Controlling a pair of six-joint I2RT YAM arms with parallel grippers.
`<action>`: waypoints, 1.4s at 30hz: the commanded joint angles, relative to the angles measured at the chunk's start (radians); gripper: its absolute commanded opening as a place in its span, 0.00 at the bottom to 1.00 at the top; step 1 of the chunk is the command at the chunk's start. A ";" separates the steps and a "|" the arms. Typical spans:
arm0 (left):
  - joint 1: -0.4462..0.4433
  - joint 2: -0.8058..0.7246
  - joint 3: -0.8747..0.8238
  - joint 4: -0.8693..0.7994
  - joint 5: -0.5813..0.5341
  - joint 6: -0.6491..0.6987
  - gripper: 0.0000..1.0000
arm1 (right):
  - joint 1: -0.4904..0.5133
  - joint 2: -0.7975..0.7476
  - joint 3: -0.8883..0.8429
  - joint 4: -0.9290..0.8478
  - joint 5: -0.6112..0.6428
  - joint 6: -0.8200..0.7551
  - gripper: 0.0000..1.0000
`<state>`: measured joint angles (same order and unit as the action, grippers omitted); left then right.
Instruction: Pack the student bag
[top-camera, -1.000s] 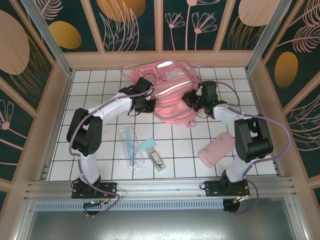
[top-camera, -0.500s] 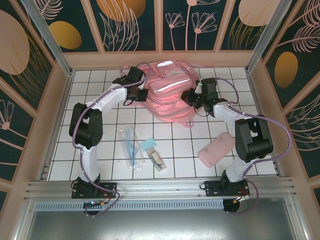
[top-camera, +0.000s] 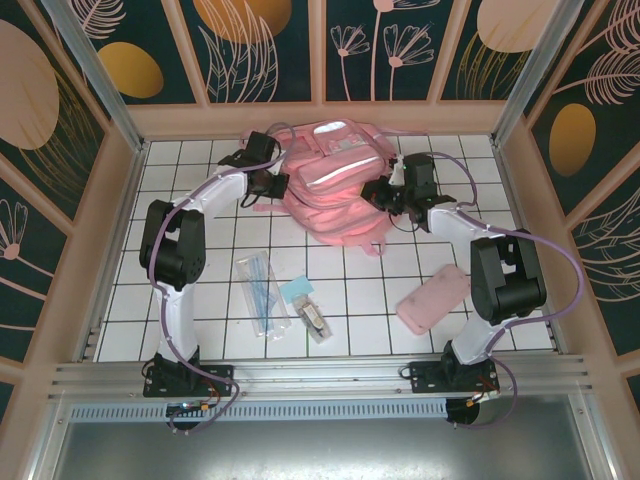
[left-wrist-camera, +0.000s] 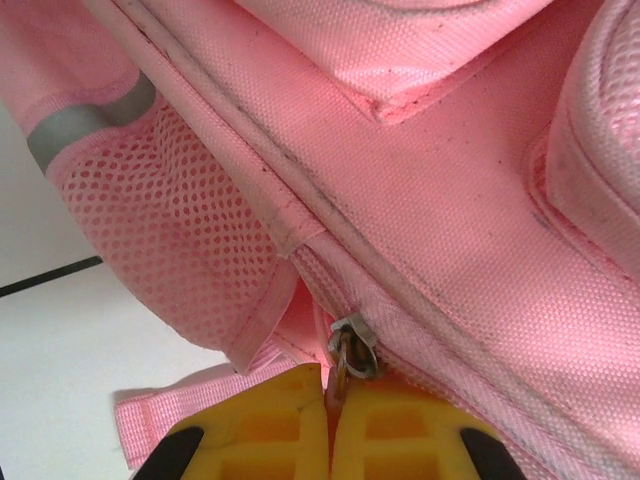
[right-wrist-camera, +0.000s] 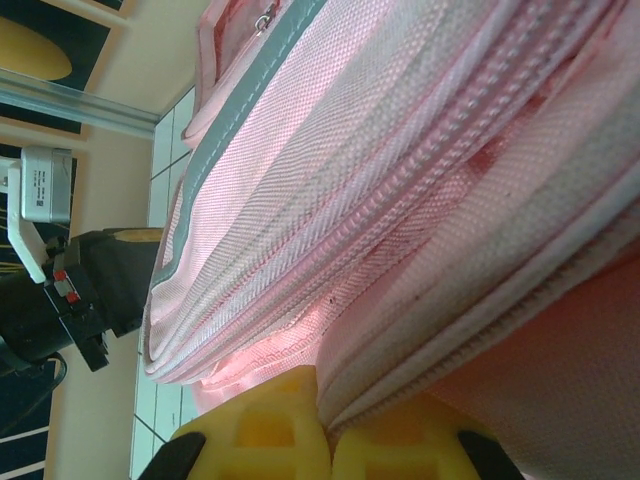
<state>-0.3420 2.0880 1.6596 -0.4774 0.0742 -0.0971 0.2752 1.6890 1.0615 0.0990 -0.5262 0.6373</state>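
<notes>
Swung the left gripper (top-camera: 268, 182) rearward and leftward along the side of the backpack (top-camera: 340, 190) over the last second (jaws pinched on the zipper pull (left-wrist-camera: 350, 345)). Tugged that side of the fabric slightly outward. Drew the left arm (top-camera: 175, 245) rearward too.

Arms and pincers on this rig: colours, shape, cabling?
The left arm and right arm have white link shells, bulky black joint housings and purple cables looping alongside. The left pincer and right pincer have yellow fingers moulded with square recesses, with black parts behind.
</notes>
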 joint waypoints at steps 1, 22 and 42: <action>0.106 -0.025 -0.041 0.061 -0.201 -0.015 0.00 | -0.049 -0.040 0.058 -0.025 0.005 -0.063 0.00; 0.120 -0.265 -0.195 0.092 -0.064 -0.314 0.99 | 0.012 0.025 0.142 -0.044 -0.036 0.001 0.37; -0.134 -0.493 -0.551 0.560 0.141 -0.742 0.99 | -0.043 -0.045 0.099 -0.018 0.043 0.058 0.00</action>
<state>-0.4683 1.5871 1.0931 0.0135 0.2131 -0.7860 0.2321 1.6234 1.1332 0.0029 -0.4728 0.6746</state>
